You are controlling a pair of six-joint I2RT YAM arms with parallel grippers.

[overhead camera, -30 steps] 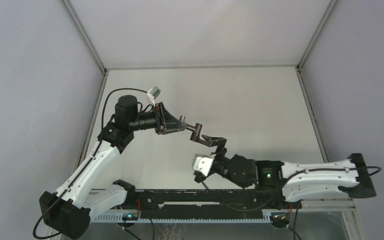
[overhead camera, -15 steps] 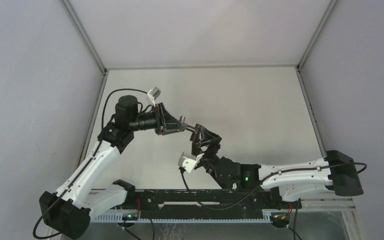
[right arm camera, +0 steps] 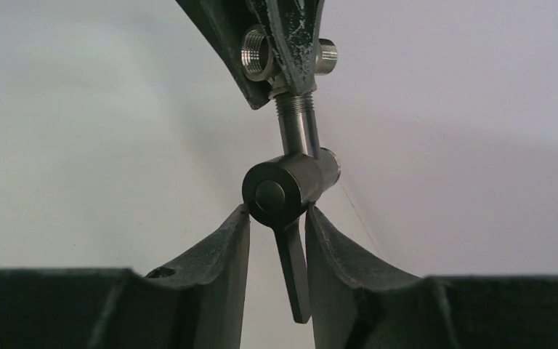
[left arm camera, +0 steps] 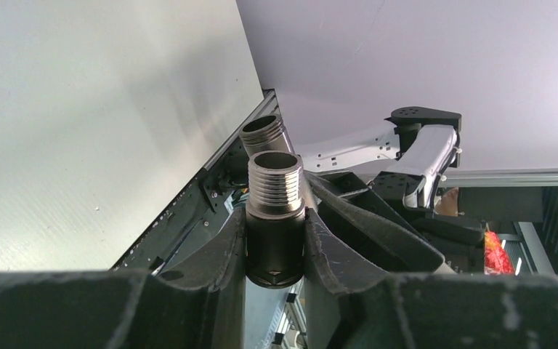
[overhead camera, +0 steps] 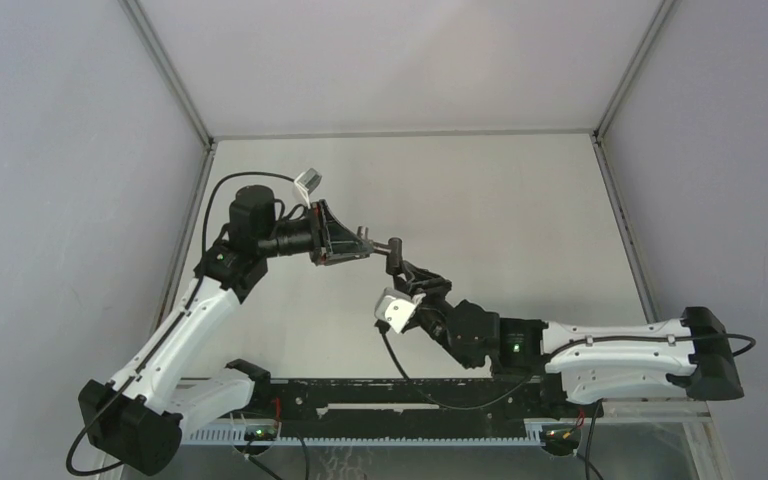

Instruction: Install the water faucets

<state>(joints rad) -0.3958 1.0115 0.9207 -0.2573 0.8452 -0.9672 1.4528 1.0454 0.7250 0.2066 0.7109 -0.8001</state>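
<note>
Your left hand [left arm camera: 276, 218] is clamped on the silvery-grey threaded metal fitting [left arm camera: 276, 182], held above the bench [overhead camera: 480, 200]. The small dark grey-brown T-shaped metal tap [right arm camera: 283, 190] joins it. Your right hand [right arm camera: 277, 218] is closing around its lever, just below the round barrel. Rigid, light, smooth: grip the barrel, not the thin lever [right arm camera: 293, 276].

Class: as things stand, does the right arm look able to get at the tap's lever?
Probably yes. The right gripper has a finger on either side of the lever, with nothing between. The left gripper clamps only the fitting, away from the lever.
</note>
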